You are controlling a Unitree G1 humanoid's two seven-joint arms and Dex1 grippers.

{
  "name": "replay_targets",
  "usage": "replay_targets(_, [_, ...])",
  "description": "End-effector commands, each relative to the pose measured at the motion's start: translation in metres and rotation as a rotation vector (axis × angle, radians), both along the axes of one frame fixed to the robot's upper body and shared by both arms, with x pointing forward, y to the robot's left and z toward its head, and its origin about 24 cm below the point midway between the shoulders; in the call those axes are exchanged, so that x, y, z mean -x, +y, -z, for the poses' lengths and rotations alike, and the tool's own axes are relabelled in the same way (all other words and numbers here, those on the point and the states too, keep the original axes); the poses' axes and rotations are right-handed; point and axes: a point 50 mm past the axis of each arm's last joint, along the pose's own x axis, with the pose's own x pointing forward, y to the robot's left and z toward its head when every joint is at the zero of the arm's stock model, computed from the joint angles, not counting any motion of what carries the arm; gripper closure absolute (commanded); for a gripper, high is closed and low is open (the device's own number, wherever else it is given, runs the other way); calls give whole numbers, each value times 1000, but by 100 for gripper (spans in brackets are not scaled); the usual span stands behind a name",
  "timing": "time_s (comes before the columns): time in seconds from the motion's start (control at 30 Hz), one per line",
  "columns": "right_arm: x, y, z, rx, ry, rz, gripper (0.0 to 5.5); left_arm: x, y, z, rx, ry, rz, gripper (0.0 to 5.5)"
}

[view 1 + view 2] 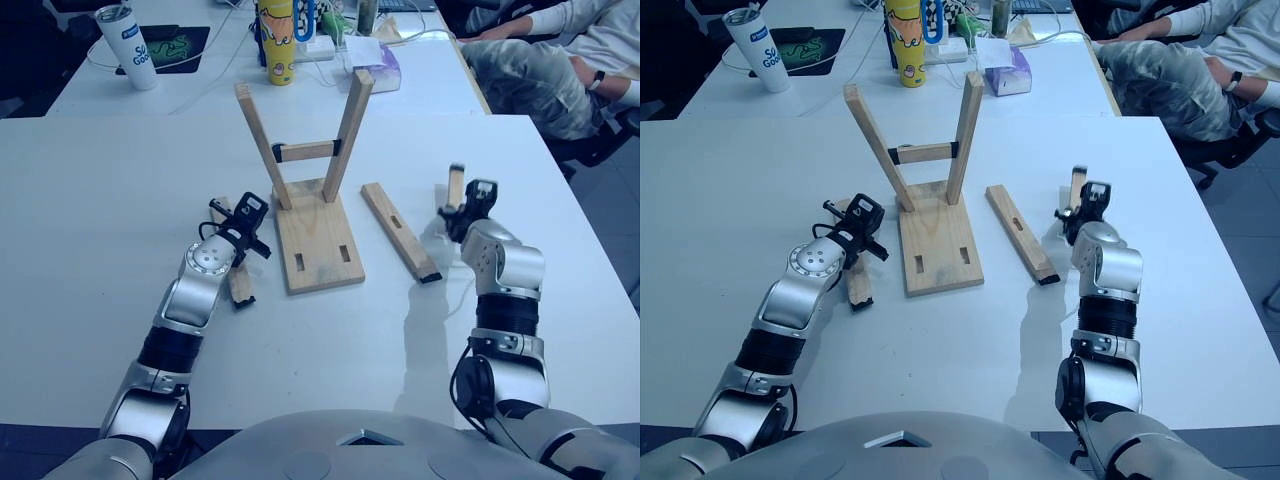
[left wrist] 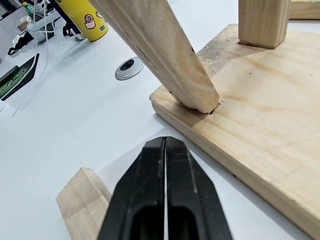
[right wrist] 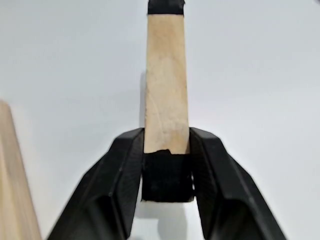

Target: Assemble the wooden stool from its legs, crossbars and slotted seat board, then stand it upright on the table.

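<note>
The slotted seat board [image 1: 318,245] lies flat mid-table. Two legs [image 1: 350,135] stand slanted in its far slots, joined by a crossbar [image 1: 305,151]. My left gripper [image 1: 255,243] is shut and empty, just left of the board, its tips [image 2: 165,145] pointing at the nearer leg's foot [image 2: 195,95]. A loose leg [image 1: 238,282] lies on the table under that gripper. Another loose leg [image 1: 400,231] lies right of the board. Farther right, my right gripper [image 3: 167,150] is shut on one black-tipped end of a short crossbar [image 3: 166,100], which sticks out away from me [image 1: 456,185].
Behind the table stands a second table with a white tumbler [image 1: 128,45], a yellow bottle [image 1: 277,40] and a tissue box [image 1: 385,70]. A person sits at the far right [image 1: 560,70]. The near half of the table [image 1: 330,350] is bare.
</note>
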Motion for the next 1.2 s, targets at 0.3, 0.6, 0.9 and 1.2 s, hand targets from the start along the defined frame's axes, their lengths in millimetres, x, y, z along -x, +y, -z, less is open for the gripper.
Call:
replay_targets(0.3, [8,57,-151,-21,-804,-717,418,18,-43,-87,1064,-12,241,493])
replay_targets(0.6, [41,91,-112,53,-591,-1170,418,23,-43,-106,1367,29,272,337])
replay_targets(0.9, [44,97,-97,88,-536,-1236,418,28,-47,-117,1412,13,326,216])
replay_targets(1.2, [52,98,-90,81,-493,-1301,418,23,-30,-130,1443,-84,311,215])
